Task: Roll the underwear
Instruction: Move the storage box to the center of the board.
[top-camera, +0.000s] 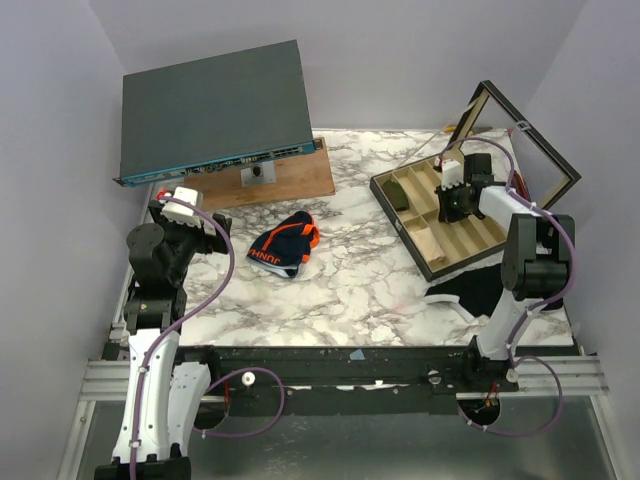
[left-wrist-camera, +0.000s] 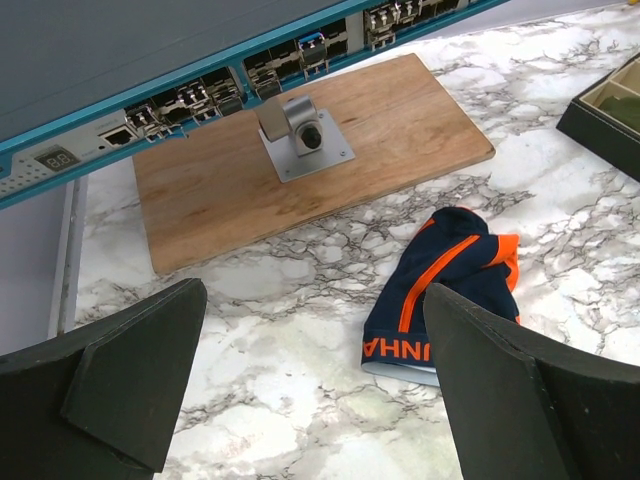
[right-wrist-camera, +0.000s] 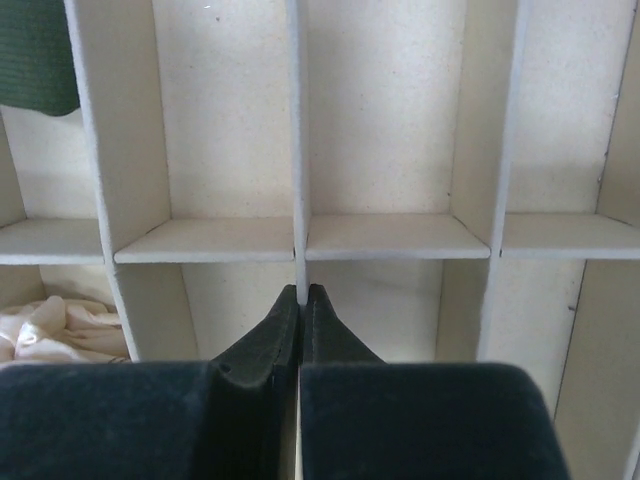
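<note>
While the left tool (left-wrist-camera: 315, 300) hangs wide open over the marble worktop (top-camera: 360, 270), the underwear (top-camera: 285, 243) lies loosely bunched just beyond it, waistband nearest, short of a wooden board (top-camera: 290, 180). Farther right, the right tool (right-wrist-camera: 301, 295) is closed on a divider of a box (right-wrist-camera: 297, 120). Rolling well likely means flattening the garment first, then pinning one edge.
</note>
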